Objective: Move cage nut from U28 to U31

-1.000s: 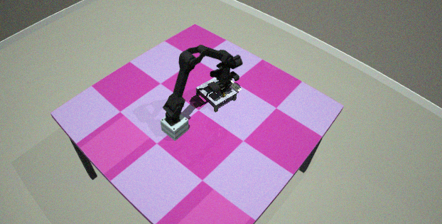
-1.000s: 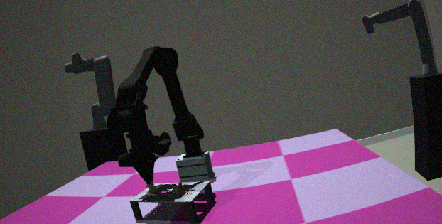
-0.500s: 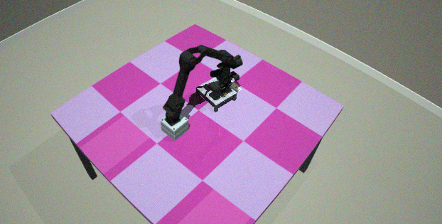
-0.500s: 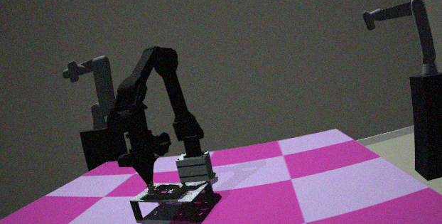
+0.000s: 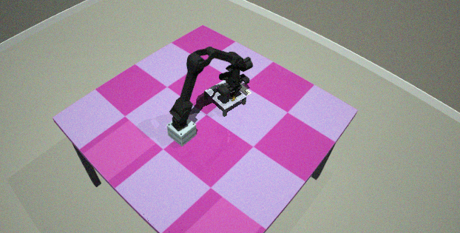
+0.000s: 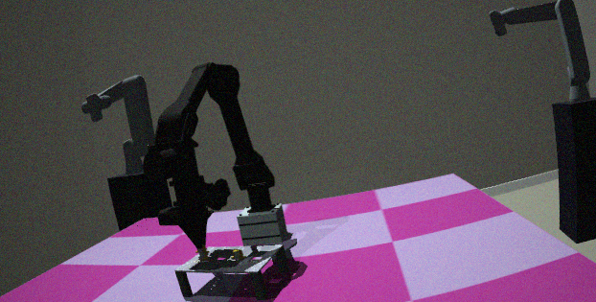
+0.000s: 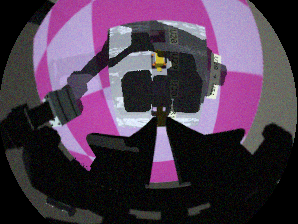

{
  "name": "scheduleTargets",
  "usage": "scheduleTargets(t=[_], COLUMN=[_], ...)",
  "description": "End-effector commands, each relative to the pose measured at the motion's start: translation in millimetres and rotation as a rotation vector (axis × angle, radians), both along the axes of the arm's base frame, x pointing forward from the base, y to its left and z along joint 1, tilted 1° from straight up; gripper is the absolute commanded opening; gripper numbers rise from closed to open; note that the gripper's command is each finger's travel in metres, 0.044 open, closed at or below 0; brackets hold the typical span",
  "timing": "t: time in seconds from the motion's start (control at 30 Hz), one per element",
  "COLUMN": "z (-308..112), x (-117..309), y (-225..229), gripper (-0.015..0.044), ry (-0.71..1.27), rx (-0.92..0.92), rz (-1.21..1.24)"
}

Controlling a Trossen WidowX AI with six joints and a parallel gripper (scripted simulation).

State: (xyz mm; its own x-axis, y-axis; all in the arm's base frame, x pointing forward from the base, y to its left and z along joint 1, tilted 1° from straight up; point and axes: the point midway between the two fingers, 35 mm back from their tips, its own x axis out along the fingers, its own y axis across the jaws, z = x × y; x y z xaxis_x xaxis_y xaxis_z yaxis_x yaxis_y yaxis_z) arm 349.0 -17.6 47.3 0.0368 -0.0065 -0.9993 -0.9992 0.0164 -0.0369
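Wrist view: my gripper (image 5: pixel 230 98) (image 6: pixel 203 249) (image 7: pixel 161 119) was clamped on the cage nut (image 6: pixel 203 255) (image 7: pixel 161 118), apparently to seat it at the near hole.

— What is that black arm (image 5: pixel 189 81) doing?
— It stands on a pale block (image 5: pixel 181 133) and bends over, up high and then down, like a big hook.
— And what is under its end?
— A little silver stand (image 5: pixel 230 103) with short dark legs, on the worktop (image 5: pixel 211 152). A tiny yellow bit (image 5: pixel 234 98) shows on it.
— Is the worktop plain?
— No, it has big pink and light purple squares!
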Motion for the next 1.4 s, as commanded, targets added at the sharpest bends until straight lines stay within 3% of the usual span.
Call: scheduleTargets(t=[0.0, 1.37], z=[1.1, -0.4], x=[1.3, 0.9], y=[-0.6, -0.7], gripper=[0.0035, 0.0035], ry=[-0.002, -0.031], rx=[-0.004, -0.005], rz=[0.003, 0.003])
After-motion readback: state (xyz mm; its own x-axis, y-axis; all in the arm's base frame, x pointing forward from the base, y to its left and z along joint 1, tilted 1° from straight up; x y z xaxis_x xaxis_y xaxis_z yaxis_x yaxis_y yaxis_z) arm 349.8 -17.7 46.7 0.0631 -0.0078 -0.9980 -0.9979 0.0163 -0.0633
